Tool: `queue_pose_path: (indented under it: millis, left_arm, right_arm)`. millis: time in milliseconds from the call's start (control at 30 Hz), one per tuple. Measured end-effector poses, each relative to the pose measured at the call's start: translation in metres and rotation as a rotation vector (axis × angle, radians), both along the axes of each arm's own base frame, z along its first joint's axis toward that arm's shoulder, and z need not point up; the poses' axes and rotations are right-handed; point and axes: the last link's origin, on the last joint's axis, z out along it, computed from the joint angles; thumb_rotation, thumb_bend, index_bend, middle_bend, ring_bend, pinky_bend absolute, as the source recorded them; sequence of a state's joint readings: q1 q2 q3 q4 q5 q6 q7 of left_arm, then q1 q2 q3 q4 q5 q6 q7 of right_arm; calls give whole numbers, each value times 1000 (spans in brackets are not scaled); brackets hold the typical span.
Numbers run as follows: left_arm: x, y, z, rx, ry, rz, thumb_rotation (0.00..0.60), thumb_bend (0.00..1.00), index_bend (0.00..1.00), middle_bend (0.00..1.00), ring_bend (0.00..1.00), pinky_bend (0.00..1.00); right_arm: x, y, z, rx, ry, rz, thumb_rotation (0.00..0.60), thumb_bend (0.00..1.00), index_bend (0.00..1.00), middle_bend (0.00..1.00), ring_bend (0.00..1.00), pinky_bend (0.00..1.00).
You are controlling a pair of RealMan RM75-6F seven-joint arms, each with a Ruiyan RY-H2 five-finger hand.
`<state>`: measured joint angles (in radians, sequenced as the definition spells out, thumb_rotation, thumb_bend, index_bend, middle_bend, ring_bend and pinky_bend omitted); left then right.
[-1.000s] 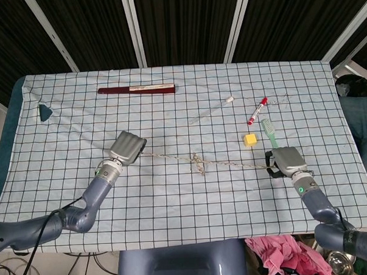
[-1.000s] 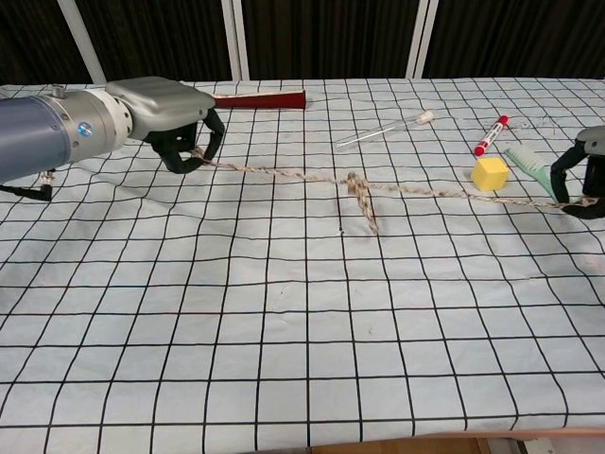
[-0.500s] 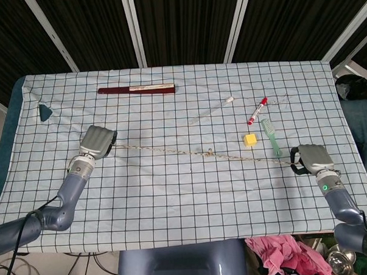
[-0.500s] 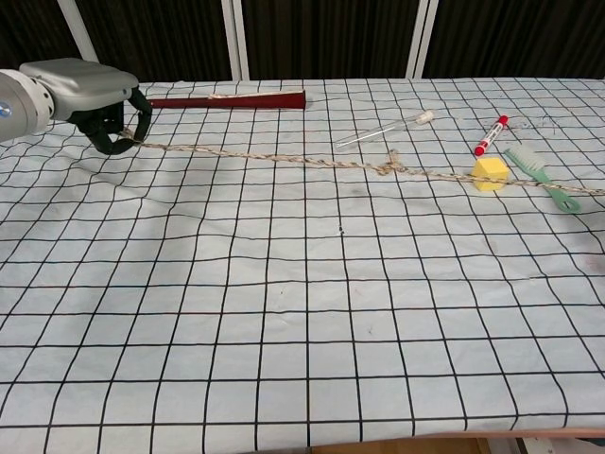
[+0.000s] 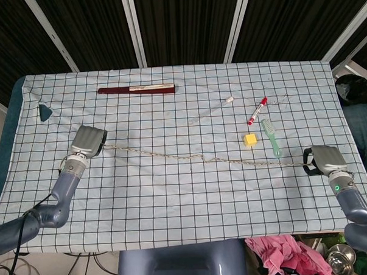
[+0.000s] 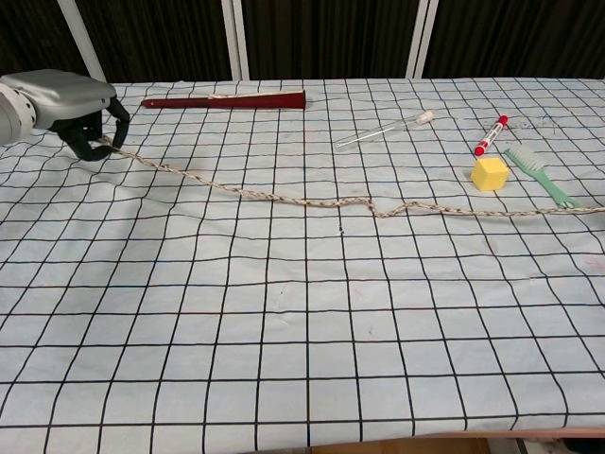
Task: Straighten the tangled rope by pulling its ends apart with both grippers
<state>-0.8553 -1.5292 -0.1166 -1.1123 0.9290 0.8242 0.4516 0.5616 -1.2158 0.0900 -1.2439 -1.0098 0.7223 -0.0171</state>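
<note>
Both hands hold the rope [image 5: 199, 157], which lies stretched across the checked tablecloth [image 5: 174, 199] with only a small wavy kink near its middle. The left hand [image 5: 89, 141] has its fingers curled around one rope end near the left edge of the table, and the right hand [image 5: 323, 159] clasps the other end near the right edge, outside the chest view. Just beyond the rope's right half lie a yellow cube [image 5: 250, 140], a green toothbrush [image 5: 270, 137] and a red marker [image 5: 257, 110].

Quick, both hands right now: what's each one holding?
Left hand: closed on the left end of the rope.
Right hand: closed on the rope's right end.
</note>
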Motion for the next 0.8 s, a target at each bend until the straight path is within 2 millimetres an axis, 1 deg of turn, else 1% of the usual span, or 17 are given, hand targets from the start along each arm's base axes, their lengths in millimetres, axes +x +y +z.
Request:
queue_pose_path:
  millis: [233,433,800]
  left_arm:
    - [-8,0,2,10,10,15,600,512,621,1000,1000,967]
    - [-18,1,4,21,23,35,600,511,622,1000,1000,967]
    - [-40,-5,-3,-2,13,88,600,511,617,1000,1000,967]
  right_arm:
    - [-9,1,4,-8,10,-21,600,489,665,1000,1000,1000]
    - [-17,4,5,-8,10,-46,600,490,665,1000,1000,1000]
    - [-21,5,-5,11,3,-54,600,490,665,1000,1000,1000]
